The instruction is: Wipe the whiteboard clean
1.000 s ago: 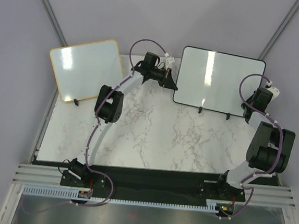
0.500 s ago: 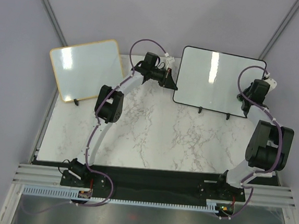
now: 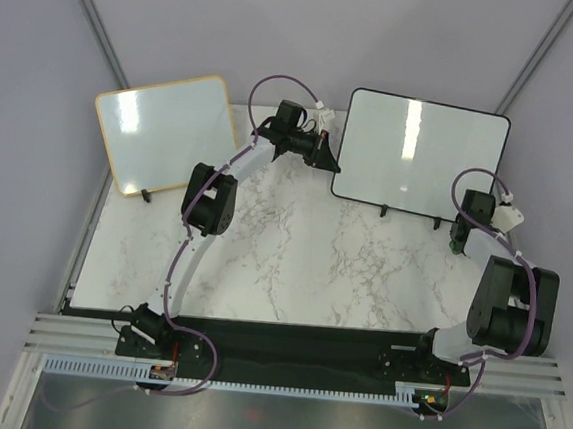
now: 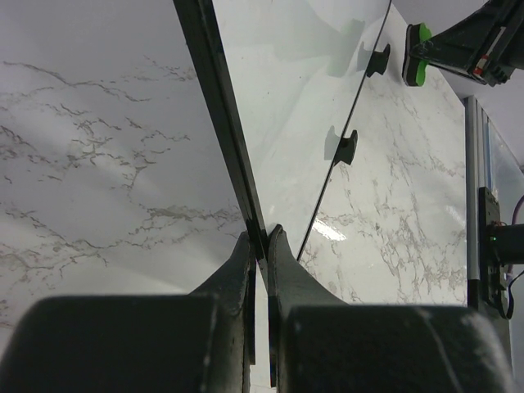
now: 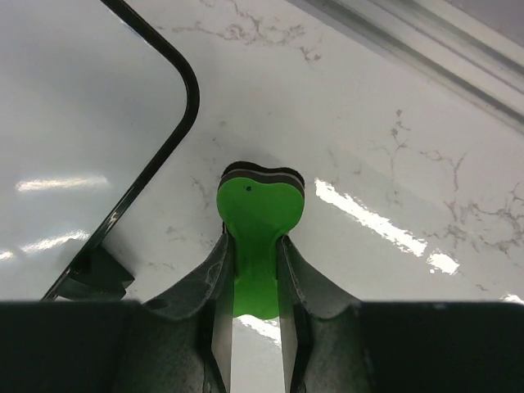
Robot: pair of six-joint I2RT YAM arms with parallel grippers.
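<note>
Left gripper (image 4: 259, 239) is clamped on the left edge of the whiteboard (image 3: 422, 151), which stands back-right on the tabletop (image 3: 292, 265), probably to steady it. Right gripper (image 5: 255, 246) pinches a green eraser (image 5: 258, 205) just off its lower right corner, clear of the surface.

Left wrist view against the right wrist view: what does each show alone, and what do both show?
Left wrist only: the left gripper shut on the black frame of the whiteboard. Right wrist only: the board's rounded corner, and the right gripper clamping the green eraser up close. Both: the whiteboard, the eraser and the marble table.
</note>
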